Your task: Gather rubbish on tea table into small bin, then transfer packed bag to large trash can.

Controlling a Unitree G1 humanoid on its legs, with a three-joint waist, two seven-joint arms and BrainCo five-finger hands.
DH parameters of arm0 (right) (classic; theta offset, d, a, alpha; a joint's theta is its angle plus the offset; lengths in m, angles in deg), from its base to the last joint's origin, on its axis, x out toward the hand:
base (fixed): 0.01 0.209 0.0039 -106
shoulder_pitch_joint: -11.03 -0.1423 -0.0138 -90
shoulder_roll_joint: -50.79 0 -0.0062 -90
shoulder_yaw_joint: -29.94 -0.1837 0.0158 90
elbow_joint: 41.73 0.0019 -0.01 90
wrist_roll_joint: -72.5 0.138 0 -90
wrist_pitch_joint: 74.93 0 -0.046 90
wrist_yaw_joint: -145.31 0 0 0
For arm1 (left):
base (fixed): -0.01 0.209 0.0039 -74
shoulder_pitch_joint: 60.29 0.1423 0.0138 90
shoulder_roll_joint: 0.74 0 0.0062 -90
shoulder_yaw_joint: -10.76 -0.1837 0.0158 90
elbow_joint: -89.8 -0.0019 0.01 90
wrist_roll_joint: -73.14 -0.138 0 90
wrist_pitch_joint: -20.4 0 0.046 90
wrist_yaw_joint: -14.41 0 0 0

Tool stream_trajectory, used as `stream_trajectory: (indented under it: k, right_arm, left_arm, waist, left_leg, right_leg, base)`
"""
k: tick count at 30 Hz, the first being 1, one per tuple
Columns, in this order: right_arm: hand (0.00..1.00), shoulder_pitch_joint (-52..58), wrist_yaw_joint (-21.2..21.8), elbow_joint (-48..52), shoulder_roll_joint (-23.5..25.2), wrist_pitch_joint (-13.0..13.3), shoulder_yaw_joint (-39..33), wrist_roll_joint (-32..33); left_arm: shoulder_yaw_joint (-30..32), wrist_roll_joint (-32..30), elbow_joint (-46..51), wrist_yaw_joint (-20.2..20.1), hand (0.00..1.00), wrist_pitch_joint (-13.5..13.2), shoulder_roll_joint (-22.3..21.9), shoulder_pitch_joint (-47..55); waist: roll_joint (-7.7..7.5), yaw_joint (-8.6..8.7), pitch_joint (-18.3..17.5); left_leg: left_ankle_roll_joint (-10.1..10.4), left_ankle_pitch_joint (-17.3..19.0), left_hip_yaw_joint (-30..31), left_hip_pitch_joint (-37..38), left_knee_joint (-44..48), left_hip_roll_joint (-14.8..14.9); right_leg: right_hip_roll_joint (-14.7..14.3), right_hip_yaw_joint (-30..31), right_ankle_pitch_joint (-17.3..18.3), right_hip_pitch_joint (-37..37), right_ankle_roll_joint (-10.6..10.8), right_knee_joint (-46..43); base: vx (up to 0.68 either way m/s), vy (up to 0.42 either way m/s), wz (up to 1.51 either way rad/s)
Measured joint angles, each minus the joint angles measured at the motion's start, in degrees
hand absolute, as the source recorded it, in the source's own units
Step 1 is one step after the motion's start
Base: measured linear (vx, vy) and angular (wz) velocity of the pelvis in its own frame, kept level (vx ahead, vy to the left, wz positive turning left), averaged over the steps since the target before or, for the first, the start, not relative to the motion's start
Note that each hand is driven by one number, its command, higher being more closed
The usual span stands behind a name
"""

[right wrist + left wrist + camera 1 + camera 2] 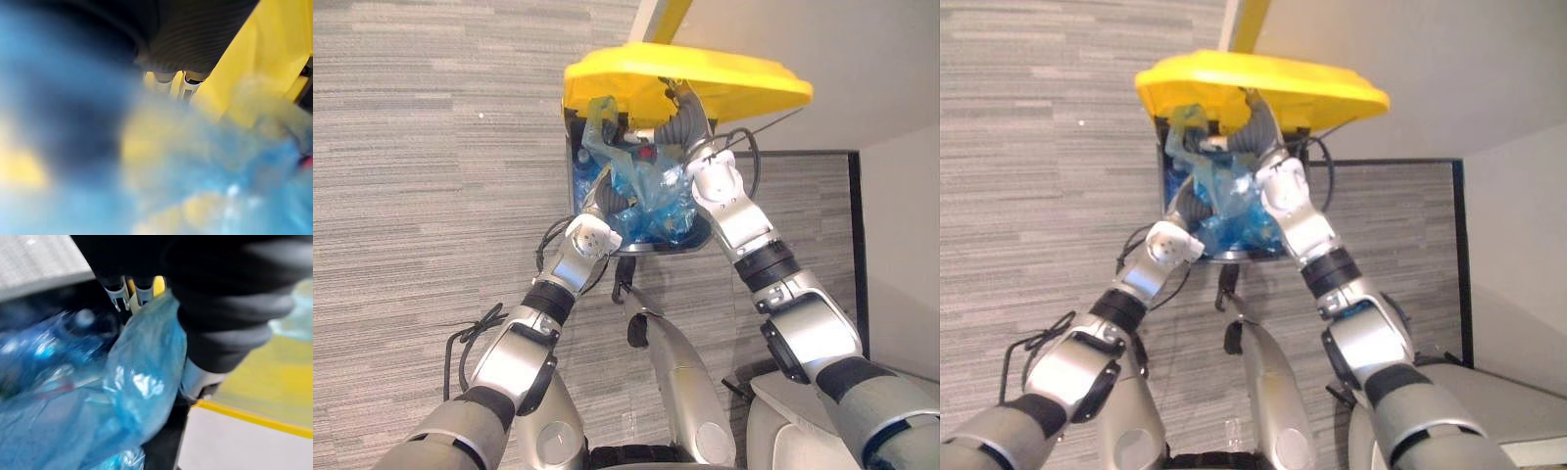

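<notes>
- A large trash can (656,249) stands on grey striped carpet (431,147) close to a pale wall (867,59), its yellow lid (715,83) tipped up over the opening.
- A crumpled blue plastic bag (646,196), the packed one, sits in the mouth of the can and fills most of the opening. One loose flap (602,122) of the bag rises against the underside of the lid.
- The left hand (117,294) reaches into the can from the near side, low against the bag. In its wrist view the blue film lies right beside its silver fingers (145,293). I cannot tell whether they are curled on the film or straight.
- The right hand (677,125) is higher, under the raised lid and above the bag, its dark ribbed cover just beside the flap.
- The right wrist view is heavily blurred: blue plastic seems to lie just past the fingers (187,87), with yellow lid beside them. The hand is spread open.
</notes>
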State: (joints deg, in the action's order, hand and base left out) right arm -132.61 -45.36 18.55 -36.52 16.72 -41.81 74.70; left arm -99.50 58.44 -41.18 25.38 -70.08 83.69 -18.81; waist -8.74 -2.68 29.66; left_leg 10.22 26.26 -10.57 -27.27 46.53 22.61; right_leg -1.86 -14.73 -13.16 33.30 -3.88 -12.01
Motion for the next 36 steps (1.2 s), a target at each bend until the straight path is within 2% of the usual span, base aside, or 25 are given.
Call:
stream_trajectory:
  k: [4,7,9,13,17,20,22,23,24,25,26,27,29,30,31,32,33,34,36]
  right_arm:
    - [0.00,5.1,1.0,-0.7,0.0,-0.1,0.0,-1.6]
    - [0.00,10.0,1.9,-1.6,-0.2,-0.4,-0.1,-2.7]
    - [0.00,14.8,2.6,-3.0,-0.3,-0.7,-1.8,-4.6]
    - [0.00,22.9,3.5,-5.1,-0.8,-2.0,-5.9,-5.9]
    - [0.00,28.6,4.4,-5.3,-0.8,-2.2,-7.0,-7.3]
    - [0.00,32.6,5.1,-4.9,0.3,-2.2,-8.3,-9.0]
    - [0.00,36.9,5.1,-4.9,1.6,-2.1,-9.2,-9.3]
    - [0.00,38.5,5.2,-4.8,2.0,-2.1,-9.2,-9.9]
    - [0.00,40.4,5.4,-4.8,2.3,-1.9,-9.1,-11.0]
    - [0.00,43.4,5.7,-5.3,2.8,-1.8,-9.1,-11.2]
    - [0.00,45.8,5.8,-6.5,3.7,-1.5,-9.2,-11.4]
    - [0.00,48.9,5.9,-9.5,5.3,-1.1,-10.1,-12.0]
    - [0.00,53.4,5.9,-15.6,8.6,-1.1,-13.1,-14.3]
    - [0.00,54.4,5.8,-16.5,10.2,-0.7,-16.4,-13.6]
    - [0.00,54.5,5.5,-18.3,10.5,-0.6,-17.5,-13.6]
    - [0.00,54.7,4.8,-20.7,10.4,-0.6,-18.9,-13.7]
    - [0.00,54.8,4.6,-22.5,10.4,-0.8,-19.8,-13.6]
    - [0.00,54.6,4.3,-24.5,10.5,-1.3,-20.5,-13.6]
    - [0.00,53.8,3.8,-26.7,9.8,-1.6,-22.8,-13.5]
  left_arm:
    - [0.3,0.2,3.9,0.0,0.00,-0.3,2.3,4.8]
    - [3.3,2.6,9.6,-0.3,0.00,-1.6,4.9,15.1]
    - [6.7,5.0,11.2,-1.4,0.00,-2.1,5.2,23.2]
    - [11.9,9.4,11.1,-3.8,0.00,-2.5,6.4,36.6]
    - [17.8,9.9,7.2,-5.1,0.00,-2.9,6.6,45.7]
    - [24.3,11.9,-2.2,-5.1,0.00,-2.5,4.4,48.8]
    - [27.9,12.8,-8.1,-4.9,0.00,-1.5,2.6,50.0]
    - [28.6,12.9,-9.4,-4.9,0.00,-1.3,1.9,50.5]
    - [29.7,12.9,-11.0,-4.9,0.00,-1.2,0.7,51.0]
    - [30.0,12.9,-11.9,-4.9,0.00,-1.1,-0.6,51.2]
    - [30.2,12.9,-12.3,-4.9,0.00,-1.0,-0.5,51.3]
    - [30.3,13.1,-12.9,-4.7,0.00,-0.6,-0.5,51.8]
    - [30.4,13.1,-13.0,-4.5,0.00,-0.2,-0.8,52.8]
    - [30.7,13.1,-12.9,-4.4,0.00,-0.1,-0.7,53.2]
    - [31.8,13.1,-13.5,-4.4,0.00,0.3,-1.1,53.0]
    - [32.8,13.1,-13.9,-4.4,0.00,0.6,-2.5,52.9]
    - [33.0,13.2,-13.9,-4.4,0.00,0.5,-3.4,53.4]
    - [33.5,13.2,-13.7,-4.6,0.00,0.0,-3.5,53.6]
    - [33.6,13.7,-15.1,-4.7,0.00,0.2,-4.9,53.3]
  waist:
    - [-0.07,-0.50,-0.9]
    - [0.06,-0.81,-1.4]
    - [0.13,-0.84,-3.5]
    - [1.32,-0.84,-6.9]
    - [2.07,-1.10,-7.8]
    - [2.25,-1.43,-8.5]
    - [2.38,-1.07,-8.6]
    - [2.39,-0.69,-8.6]
    - [3.05,-0.67,-8.9]
    - [3.71,-0.26,-9.3]
    - [4.10,0.29,-9.8]
    - [3.91,0.44,-10.9]
    - [3.73,0.47,-12.5]
    - [2.66,0.58,-13.4]
    - [2.94,0.85,-13.6]
    - [4.31,0.78,-15.7]
    - [5.30,0.33,-17.5]
    - [4.42,0.51,-18.6]
    - [6.63,0.77,-19.4]
  left_leg:
    - [0.3,-1.6,-0.3,3.3,-3.9,-1.4]
    - [0.4,-3.1,-0.7,8.2,-8.1,-2.8]
    - [0.2,-3.7,-0.6,10.4,-10.3,-3.8]
    - [-0.6,-4.0,-0.5,14.4,-12.6,-5.3]
    - [-1.5,-4.0,-0.9,18.5,-13.4,-7.1]
    - [-1.8,-4.0,-2.1,20.2,-13.2,-8.2]
    - [-2.4,-3.6,-3.4,20.4,-11.5,-8.9]
    - [-3.0,-3.7,-3.8,20.3,-11.4,-9.1]
    - [-4.3,-4.6,-5.5,20.3,-12.6,-7.8]
    - [-4.2,-5.8,-5.7,20.4,-13.8,-7.5]
    - [-4.2,-6.9,-5.9,20.6,-15.4,-7.6]
    - [-3.8,-8.3,-5.8,22.1,-17.6,-7.6]
    - [-3.4,-9.4,-5.9,22.6,-19.3,-7.4]
    - [-2.8,-9.7,-6.1,22.9,-19.8,-7.5]
    - [-2.7,-10.7,-6.3,24.0,-21.9,-8.1]
    - [-3.7,-12.7,-6.6,24.7,-26.3,-7.9]
    - [-4.2,-14.3,-7.2,24.9,-29.5,-7.7]
    - [-2.2,-16.8,-8.7,26.0,-32.4,-9.4]
    - [-2.5,-20.0,-8.4,28.7,-38.1,-9.6]
  right_leg:
    - [0.7,-0.1,0.0,-2.6,0.0,1.5]
    - [1.2,-0.1,0.3,-6.3,0.2,2.5]
    - [1.9,-0.3,1.2,-7.9,0.6,2.5]
    - [3.0,-0.2,2.3,-11.3,1.4,2.5]
    - [4.4,0.6,2.8,-14.9,2.2,2.1]
    - [5.4,1.8,2.0,-15.5,3.3,1.6]
    - [6.2,3.4,0.8,-15.3,4.8,1.1]
    - [6.5,4.1,-0.4,-15.0,6.5,1.1]
    - [6.4,5.3,-1.5,-13.9,10.2,-0.2]
    - [7.0,4.8,4.6,-11.9,7.3,-9.5]
    - [7.9,3.9,9.5,-11.2,5.7,-17.7]
    - [9.1,3.3,15.4,-11.6,5.0,-27.1]
    - [10.8,4.0,20.2,-13.7,5.9,-34.8]
    - [11.0,4.4,21.4,-13.7,6.9,-34.8]
    - [10.1,4.1,22.0,-15.6,8.3,-31.0]
    - [7.4,4.3,22.6,-18.6,8.8,-22.3]
    - [6.6,4.3,24.1,-20.2,7.8,-17.4]
    - [7.0,4.8,26.8,-21.9,4.9,-14.1]
    - [5.0,5.4,23.8,-23.8,4.1,-9.6]
  base:
    - [-0.02,-0.005,0.13]
    - [0.03,-0.012,0.16]
    - [0.03,-0.011,0.21]
    - [0.02,0.017,0.17]
    - [-0.02,0.055,0.06]
    - [-0.06,0.046,-0.13]
    - [-0.09,0.070,-0.25]
    - [-0.14,0.082,-0.31]
    - [-0.17,0.027,-0.29]
    - [-0.21,0.015,-0.19]
    - [-0.13,-0.049,-0.03]
    - [-0.05,-0.049,0.00]
    - [-0.05,-0.161,-0.10]
    - [-0.07,-0.203,-0.15]
    - [-0.04,-0.220,-0.26]
    - [-0.01,-0.164,-0.34]
    - [0.01,-0.202,-0.37]
    - [0.02,-0.149,-0.30]
    - [-0.04,-0.093,-0.20]
